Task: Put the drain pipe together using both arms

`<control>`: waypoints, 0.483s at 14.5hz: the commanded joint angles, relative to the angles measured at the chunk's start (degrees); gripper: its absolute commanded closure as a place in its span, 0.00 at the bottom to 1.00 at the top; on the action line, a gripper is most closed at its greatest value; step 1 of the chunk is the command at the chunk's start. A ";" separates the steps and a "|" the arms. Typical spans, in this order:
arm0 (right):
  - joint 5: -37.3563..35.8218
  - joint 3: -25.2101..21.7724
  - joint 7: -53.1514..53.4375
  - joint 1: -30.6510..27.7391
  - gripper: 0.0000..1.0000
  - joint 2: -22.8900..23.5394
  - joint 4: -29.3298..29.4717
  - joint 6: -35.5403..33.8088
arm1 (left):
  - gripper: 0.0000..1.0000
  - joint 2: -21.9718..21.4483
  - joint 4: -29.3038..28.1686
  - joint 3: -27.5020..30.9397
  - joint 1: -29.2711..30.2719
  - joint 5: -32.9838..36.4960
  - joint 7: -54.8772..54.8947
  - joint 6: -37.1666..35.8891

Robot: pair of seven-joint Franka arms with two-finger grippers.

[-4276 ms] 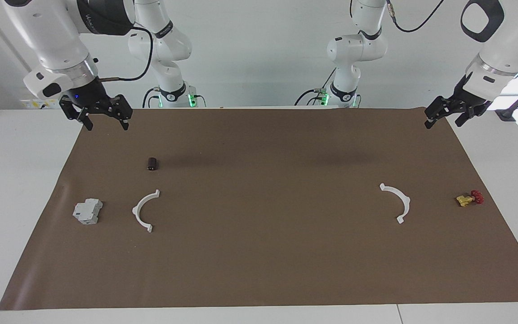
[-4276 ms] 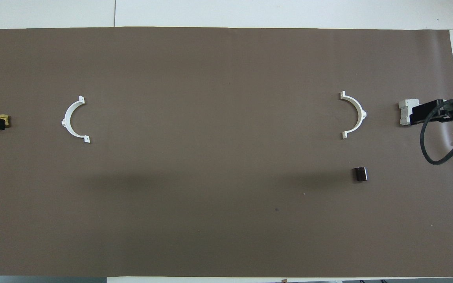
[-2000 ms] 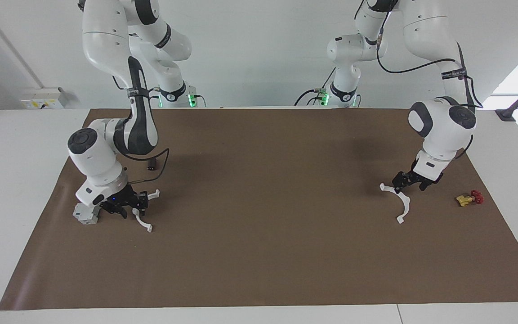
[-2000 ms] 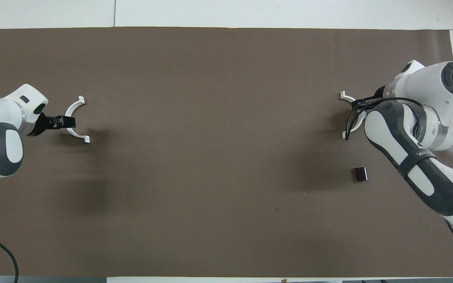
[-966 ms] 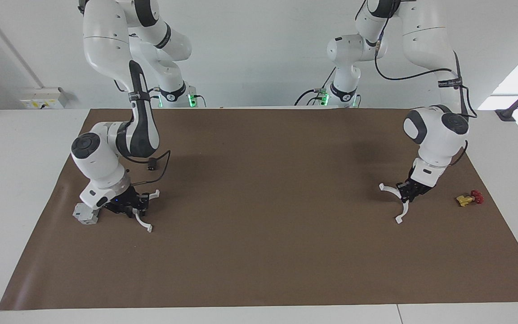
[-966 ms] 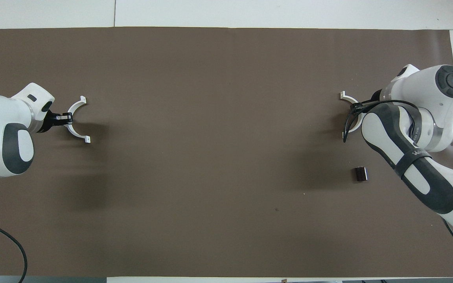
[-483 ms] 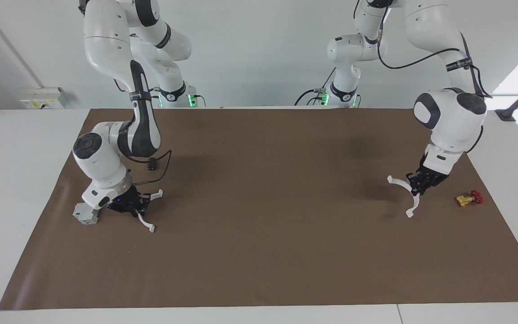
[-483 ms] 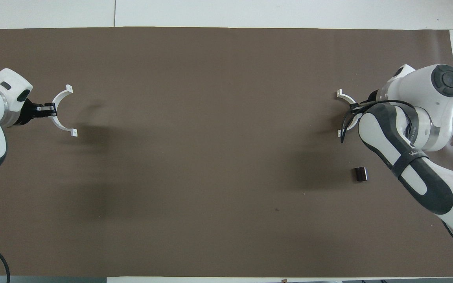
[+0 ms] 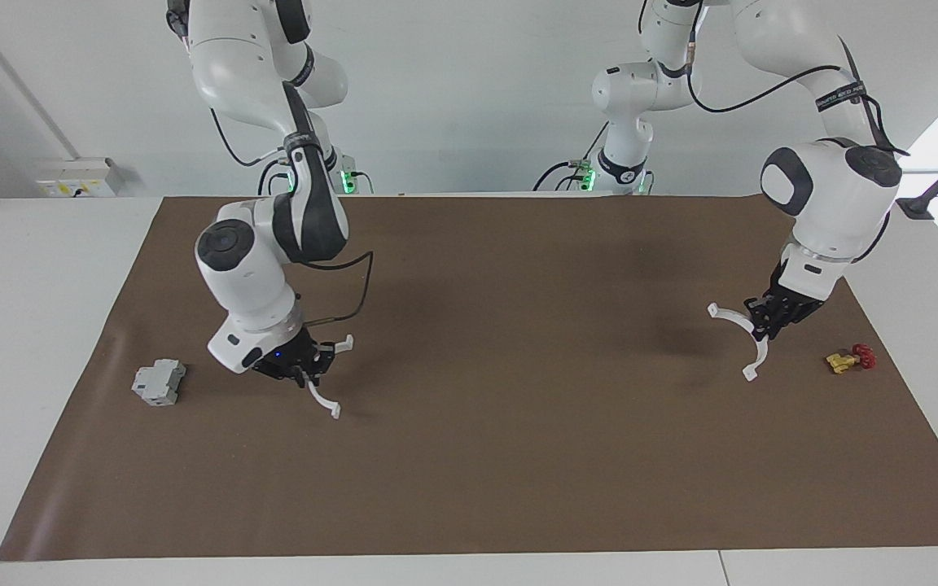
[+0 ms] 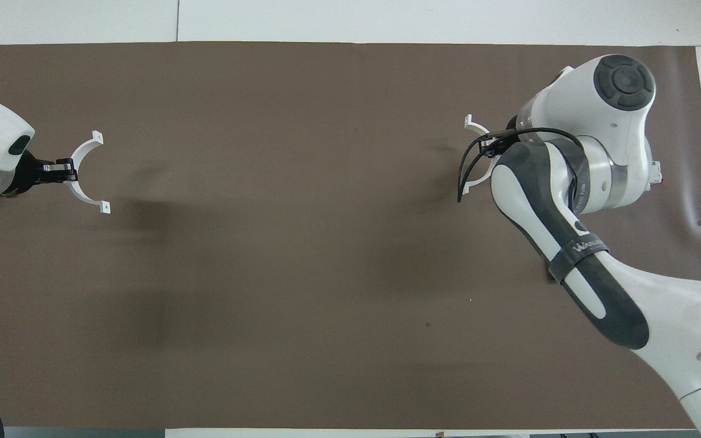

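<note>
The drain pipe is in two separate white half-rings. My right gripper point(image 9: 304, 376) is shut on the middle of one half-ring point(image 9: 322, 400) and holds it just above the brown mat, partway toward the table's middle from the right arm's end. At the left arm's end, my left gripper point(image 9: 769, 319) is shut on the other half-ring point(image 9: 728, 317), which hangs clear of the mat. The overhead view shows the left gripper point(image 10: 66, 170) pinching its half-ring point(image 10: 78, 153) at mid-arc. There the right arm covers only the middle of the right half-ring point(image 10: 476, 127).
A grey boxy block point(image 9: 158, 382) lies on the mat point(image 9: 469, 488) toward the right arm's end. A small red and yellow valve point(image 9: 850, 358) lies near the left arm's end, beside the left gripper.
Both grippers have closed on their half-rings and lifted them. The right arm has carried its half-ring away from the grey block toward the table's middle. The left half-ring has risen slightly.
</note>
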 commanded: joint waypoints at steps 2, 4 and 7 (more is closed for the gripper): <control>0.78 -0.17 9.87 7.97 0.95 3.22 6.91 -2.31 | 1.00 2.11 7.46 -0.08 0.14 -0.33 -0.29 -8.60; 0.69 -0.09 10.59 10.53 0.95 3.57 7.72 -2.14 | 1.00 2.20 7.56 -0.08 -0.47 -0.33 -0.29 -8.35; 0.34 0.18 10.68 15.89 0.95 6.64 8.07 -0.56 | 1.00 2.29 8.08 0.01 -0.47 -0.33 -0.29 -9.83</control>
